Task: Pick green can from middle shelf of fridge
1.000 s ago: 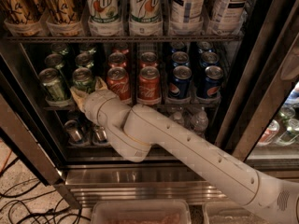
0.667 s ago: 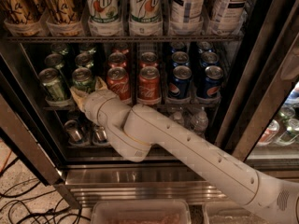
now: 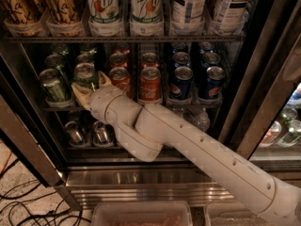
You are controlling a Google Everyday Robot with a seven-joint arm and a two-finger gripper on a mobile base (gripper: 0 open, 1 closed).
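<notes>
The fridge (image 3: pixel 141 178) stands open, its stainless frame below a dark interior. On the middle shelf (image 3: pixel 51 108) the green cans fill the two left lanes. My gripper (image 3: pixel 91 85) reaches in from the lower right on a white arm. Its tan fingers (image 3: pixel 79 94) sit on either side of the front green can (image 3: pixel 85 73) in the second lane, and seem to press on it. The can is upright, just off the shelf. Another green can (image 3: pixel 54 84) stands just to its left.
Red Coca-Cola cans (image 3: pixel 150 84) and blue Pepsi cans (image 3: pixel 181 83) stand to the right on the same shelf. Tall bottles (image 3: pixel 102 8) fill the rack above and small bottles (image 3: pixel 75 132) the rack below. The door frame (image 3: pixel 263 79) is at the right, a plastic bin (image 3: pixel 141 213) below.
</notes>
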